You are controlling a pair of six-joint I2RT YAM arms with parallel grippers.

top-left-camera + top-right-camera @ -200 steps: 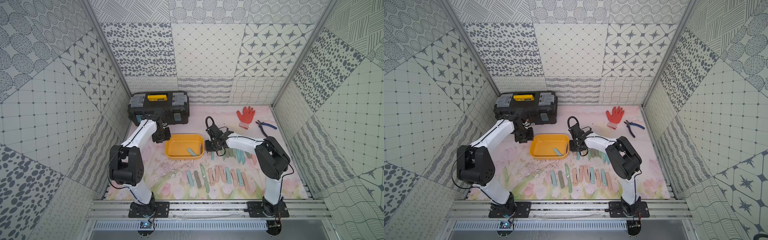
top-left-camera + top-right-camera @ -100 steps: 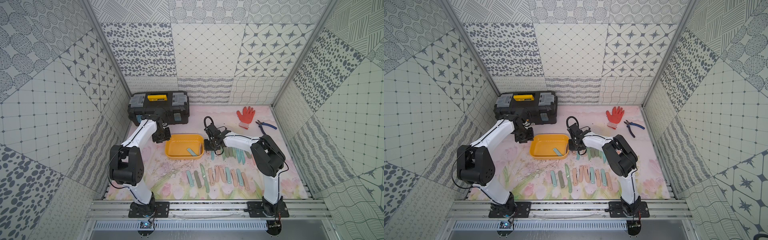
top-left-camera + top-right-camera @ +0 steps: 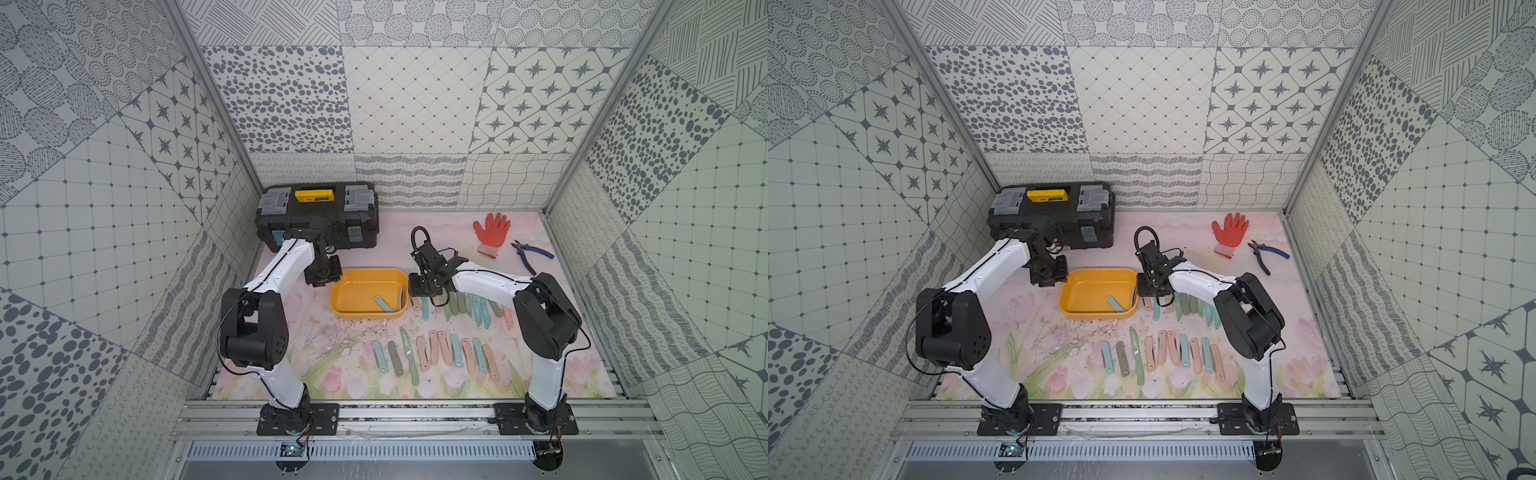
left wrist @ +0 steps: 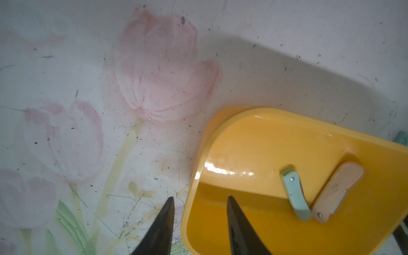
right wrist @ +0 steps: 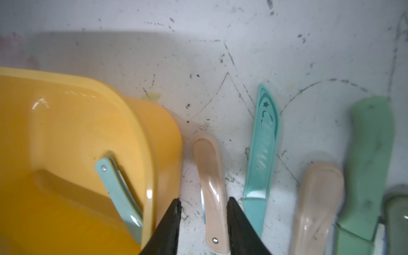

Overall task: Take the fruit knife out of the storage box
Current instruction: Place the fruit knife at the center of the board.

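Right gripper (image 5: 203, 199): jaws apart, straddling pink fruit knife (image 5: 213, 176), which lies flat on mat (image 5: 220, 55) just beside storage box (image 5: 66, 99) end wall. Left gripper (image 4: 199, 198): jaws apart, straddling box rim at the opposite end. Teal fruit knife (image 5: 117, 189) lies inside box.

storage box (image 3: 353, 291): frame middle | fruit knife (image 3: 384, 304): in box, lower right | toolbox (image 3: 318, 216): above-left of box | knife row (image 3: 444, 350): below box

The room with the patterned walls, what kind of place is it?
Probably a robot practice booth, not a home: the left arm and right arm are bolted to a metal rail, and patterned wall panels box in one table.
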